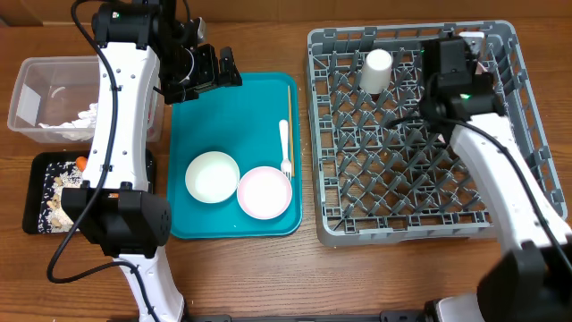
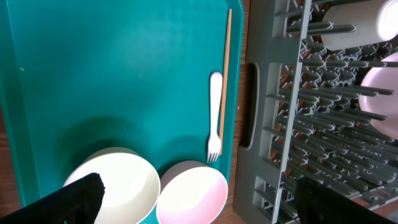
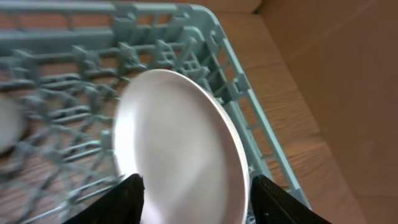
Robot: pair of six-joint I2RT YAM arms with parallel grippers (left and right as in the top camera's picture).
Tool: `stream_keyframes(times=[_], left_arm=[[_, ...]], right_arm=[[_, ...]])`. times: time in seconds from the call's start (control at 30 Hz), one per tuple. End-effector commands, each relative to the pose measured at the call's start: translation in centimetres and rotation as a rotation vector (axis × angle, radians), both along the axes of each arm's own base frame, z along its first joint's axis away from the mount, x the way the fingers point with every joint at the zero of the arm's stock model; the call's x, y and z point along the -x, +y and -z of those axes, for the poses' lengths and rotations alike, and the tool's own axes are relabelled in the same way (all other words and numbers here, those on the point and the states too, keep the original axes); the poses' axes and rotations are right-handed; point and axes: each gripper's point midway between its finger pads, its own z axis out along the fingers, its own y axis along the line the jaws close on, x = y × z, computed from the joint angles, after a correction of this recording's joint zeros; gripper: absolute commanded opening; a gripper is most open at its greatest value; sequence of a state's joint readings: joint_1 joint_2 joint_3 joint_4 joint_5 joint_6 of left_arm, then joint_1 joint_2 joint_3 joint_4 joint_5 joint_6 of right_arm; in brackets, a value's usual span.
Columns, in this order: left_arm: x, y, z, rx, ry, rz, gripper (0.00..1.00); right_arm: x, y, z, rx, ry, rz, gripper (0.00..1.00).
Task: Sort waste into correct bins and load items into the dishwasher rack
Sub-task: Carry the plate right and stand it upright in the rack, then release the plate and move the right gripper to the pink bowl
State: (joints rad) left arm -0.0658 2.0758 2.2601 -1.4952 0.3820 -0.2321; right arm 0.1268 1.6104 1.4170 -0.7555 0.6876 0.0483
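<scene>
Overhead: your left gripper (image 1: 210,72) hangs over the teal tray (image 1: 188,116) at its 11 o'clock. The right gripper (image 1: 458,55) sits at the dishwasher rack's (image 1: 500,228) 1 o'clock corner, and the cup (image 1: 375,70) is at the rack's 11.
Left wrist: the fingers (image 2: 81,199) are spread wide and empty above two bowls (image 2: 124,180), a fork (image 2: 215,118) and chopsticks (image 2: 227,62).
Right wrist: the fingers (image 3: 124,200) flank a pale plate (image 3: 180,149) in the rack. You cannot tell whether they grip it.

Both arms: white link shells, black joint housings, black cables looped alongside. Left arm (image 1: 121,116), by left edge of worktop (image 1: 268,277). Right arm (image 1: 505,179), by right edge, carries a lit green LED (image 1: 465,96) on its black wrist block. Matte black end effector fingers (image 2: 78,196).
</scene>
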Motion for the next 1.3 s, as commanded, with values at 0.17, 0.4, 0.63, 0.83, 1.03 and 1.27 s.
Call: stream_keyframes(times=[0.17,0.4,0.63,0.83,1.03,1.27], left_arm=[[0.1,-0.2,-2.0,0.001,-0.061,0.013,1.0],[0.1,-0.3,-2.0,0.002,-0.061,0.013,1.0],[0.1,-0.3,-2.0,0.002,-0.061,0.013,1.0],[0.1,-0.3,-2.0,0.002,-0.061,0.013,1.0],[0.1,-0.3,-2.0,0.002,-0.061,0.013,1.0],[0.1,-0.3,-2.0,0.002,-0.061,0.013,1.0]], right_arm=[[5.4,13.8,-5.2,-0.721,-0.013,-0.523,0.49],[11.4,20.1,-3.1,-0.898,0.259,-0.723,0.46],[14.9,25.4,0.0,-0.837,0.451,-0.863,0.46],[16.0,29.5,4.2,-0.798,0.574,-0.939,0.46],[16.4,32.4,9.1,-0.731,0.692,-0.959,0.46],[15.2,34.5,13.8,-0.618,0.72,-0.981,0.46]])
